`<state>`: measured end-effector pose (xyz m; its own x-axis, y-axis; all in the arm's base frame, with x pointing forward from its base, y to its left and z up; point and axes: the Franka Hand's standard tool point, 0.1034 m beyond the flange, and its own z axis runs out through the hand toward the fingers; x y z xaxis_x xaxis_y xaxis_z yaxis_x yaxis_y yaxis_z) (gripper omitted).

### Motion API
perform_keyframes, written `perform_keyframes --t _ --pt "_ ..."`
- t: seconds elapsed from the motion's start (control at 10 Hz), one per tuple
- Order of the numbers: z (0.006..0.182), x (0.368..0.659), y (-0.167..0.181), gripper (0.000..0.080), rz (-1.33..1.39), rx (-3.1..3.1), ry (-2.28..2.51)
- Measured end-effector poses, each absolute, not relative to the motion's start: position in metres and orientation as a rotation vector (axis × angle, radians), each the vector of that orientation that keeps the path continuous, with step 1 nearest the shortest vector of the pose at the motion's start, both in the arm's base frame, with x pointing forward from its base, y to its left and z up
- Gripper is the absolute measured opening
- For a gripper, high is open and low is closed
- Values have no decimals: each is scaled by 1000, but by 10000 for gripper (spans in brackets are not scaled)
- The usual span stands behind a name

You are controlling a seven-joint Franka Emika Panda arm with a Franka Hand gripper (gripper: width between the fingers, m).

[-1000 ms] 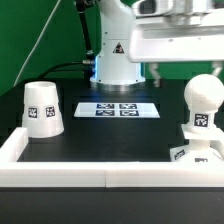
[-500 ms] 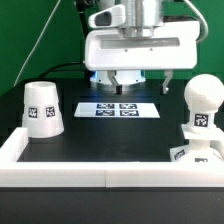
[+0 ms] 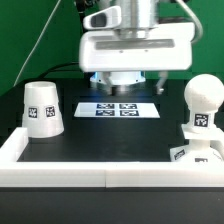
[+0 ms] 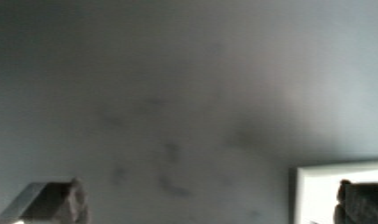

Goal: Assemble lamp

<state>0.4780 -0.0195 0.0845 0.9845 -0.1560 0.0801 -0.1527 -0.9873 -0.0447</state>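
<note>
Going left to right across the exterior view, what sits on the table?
Shade → marker board → bulb standing on the base. The tool hangs above the marker board.

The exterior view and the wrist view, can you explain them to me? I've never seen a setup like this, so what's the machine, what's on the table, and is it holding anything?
The machine is a robot arm ending in a gripper with two jaws. The exterior view comes from a camera standing off the arm; the wrist view comes from a camera on the arm's wrist, looking down past the jaws at the dark table.

On the table lie the lamp's white parts: the cone-shaped shade at the exterior view's left, and the rounded bulb standing on the base at its right. The flat sheet of tags in the middle is the marker board.

The jaws stand apart and hold nothing.
</note>
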Motion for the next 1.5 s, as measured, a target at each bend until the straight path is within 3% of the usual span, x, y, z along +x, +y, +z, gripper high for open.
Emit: perform_keyframes --t 0.3,0.5,0.7,1.2,1.5 --pt "83 453 -91 699 -104 -3120 167" --pt "93 452 -111 699 -81 -3113 175" --pt "90 448 -131 699 -81 -3124 179" --pt "119 446 -136 699 -114 -3103 171" --pt "117 441 -150 699 -128 -3112 131"
